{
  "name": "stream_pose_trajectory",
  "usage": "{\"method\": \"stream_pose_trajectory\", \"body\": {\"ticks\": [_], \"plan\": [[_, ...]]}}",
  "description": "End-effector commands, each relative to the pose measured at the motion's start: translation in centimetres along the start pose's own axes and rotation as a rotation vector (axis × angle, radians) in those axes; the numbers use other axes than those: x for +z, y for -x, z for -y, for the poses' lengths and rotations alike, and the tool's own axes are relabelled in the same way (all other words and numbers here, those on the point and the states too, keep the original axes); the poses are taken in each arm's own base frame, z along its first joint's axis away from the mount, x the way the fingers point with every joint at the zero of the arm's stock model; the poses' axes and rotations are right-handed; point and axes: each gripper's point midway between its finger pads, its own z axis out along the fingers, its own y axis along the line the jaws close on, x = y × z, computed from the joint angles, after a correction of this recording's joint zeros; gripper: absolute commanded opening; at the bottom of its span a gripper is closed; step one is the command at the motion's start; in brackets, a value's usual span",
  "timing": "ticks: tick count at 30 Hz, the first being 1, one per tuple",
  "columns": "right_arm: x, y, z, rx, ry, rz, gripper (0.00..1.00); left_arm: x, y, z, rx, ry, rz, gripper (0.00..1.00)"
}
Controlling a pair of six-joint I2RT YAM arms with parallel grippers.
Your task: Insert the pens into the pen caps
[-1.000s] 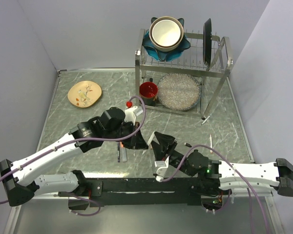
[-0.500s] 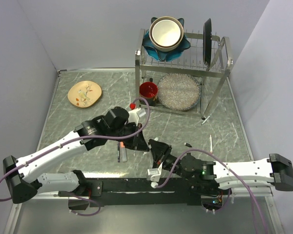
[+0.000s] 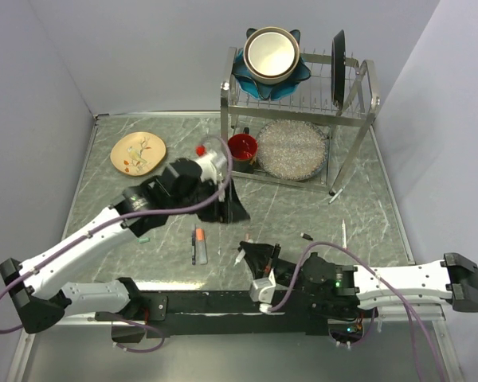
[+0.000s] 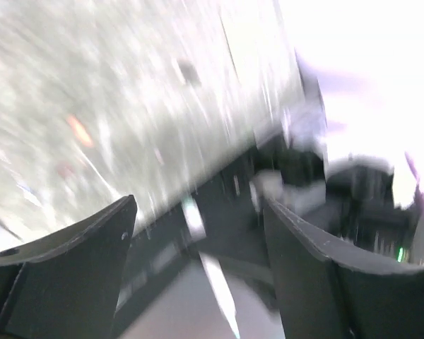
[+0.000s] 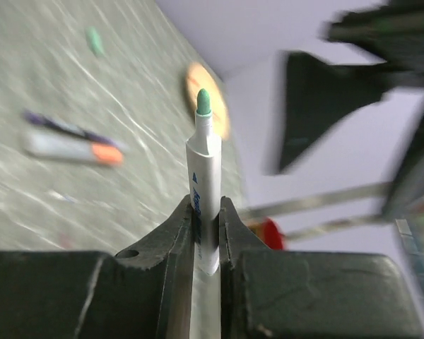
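Note:
My right gripper point(image 3: 251, 253) is shut on a white pen point(image 5: 203, 155) whose bare green tip points up and away from the jaws; from above the pen point(image 3: 239, 256) shows near the table's front edge. My left gripper point(image 3: 233, 211) hovers open and empty behind it, blurred in the view from above. On the table lie a white pen with an orange cap point(image 3: 199, 247) and a dark pen beside it point(image 5: 56, 127). A teal cap point(image 5: 93, 39) lies further left. Another white pen point(image 3: 344, 232) and a small black cap point(image 3: 306, 236) lie to the right.
A metal dish rack point(image 3: 358, 119) stands at the back with bowls on top and a glass plate point(image 3: 291, 150) beneath. A red cup point(image 3: 242, 147) sits at its left foot. A tan plate point(image 3: 139, 152) lies at the back left.
The left gripper opened and rose back toward the rack, away from the two pens lying together. The right gripper shut on the white pen and pulled it toward the front edge.

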Motion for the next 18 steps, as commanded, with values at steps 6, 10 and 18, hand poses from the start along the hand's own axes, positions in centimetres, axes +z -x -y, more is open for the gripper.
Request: {"method": "stream_pose_trajectory", "body": {"ticks": [6,10,18], "plan": [[-1.5,4.4,2.4,0.91,-0.156,0.217,0.0,-6.8,10.3,-10.6,-0.371,0.474,0.594,0.75],[-0.7,3.6,2.3,1.155,-0.16,0.046,0.0,-8.6,9.0,-18.3,-0.647,0.649,0.671,0.71],[-0.9,5.0,1.9,1.457,-0.136,0.148,0.0,-10.0,0.0,-30.4,-1.219,1.0,0.639,0.66]]}}
